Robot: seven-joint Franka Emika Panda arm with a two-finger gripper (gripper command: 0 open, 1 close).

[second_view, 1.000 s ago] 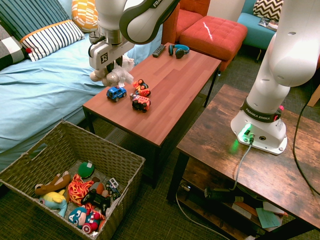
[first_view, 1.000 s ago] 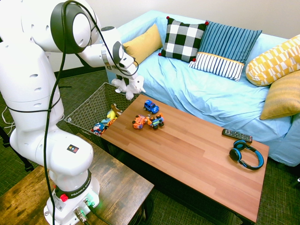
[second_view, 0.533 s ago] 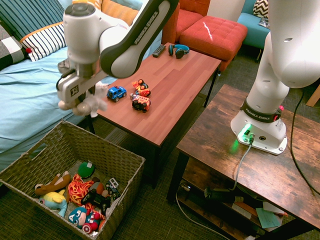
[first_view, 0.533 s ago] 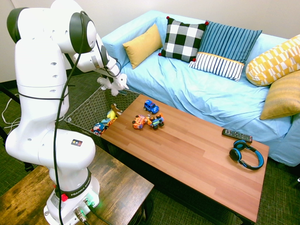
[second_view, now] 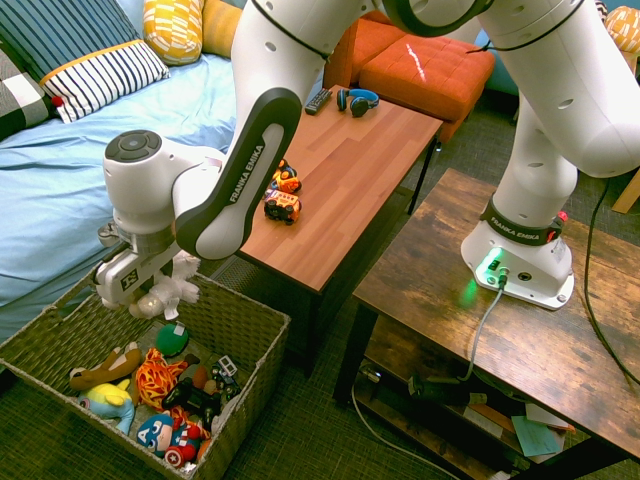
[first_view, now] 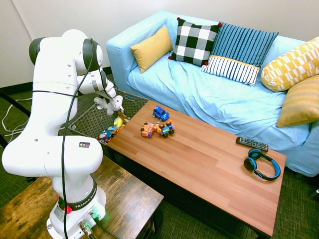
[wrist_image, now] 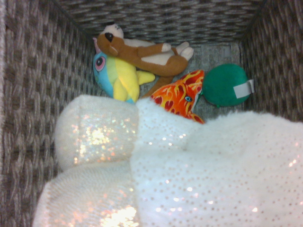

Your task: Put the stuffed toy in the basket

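The stuffed toy (second_view: pixel 178 291), white and fluffy, hangs just above the open top of the basket (second_view: pixel 252 322), near its sofa-side corner. My gripper (second_view: pixel 148 293) is shut on it. From the other side the stuffed toy (first_view: pixel 112 104) dangles under the gripper (first_view: pixel 104 101), over the basket (first_view: pixel 85 117), which the arm partly hides. In the wrist view the sparkly white stuffed toy (wrist_image: pixel 189 165) fills the near half, with the woven basket wall (wrist_image: pixel 28 71) around it.
Several toys lie in the basket: a brown plush dog (wrist_image: pixel 142 52), a blue-yellow plush (wrist_image: pixel 116 75), an orange one (wrist_image: pixel 177 97), a green one (wrist_image: pixel 225 85). Toy cars (first_view: pixel 158 127) sit on the wooden table (first_view: pixel 199 159), with headphones (first_view: pixel 261 164) and a remote (first_view: pixel 251 143). The sofa (first_view: pixel 209 94) runs alongside.
The arm swung off the table's end towards the basket and came down, carrying the white toy. It now hangs over the basket instead of above the table corner.
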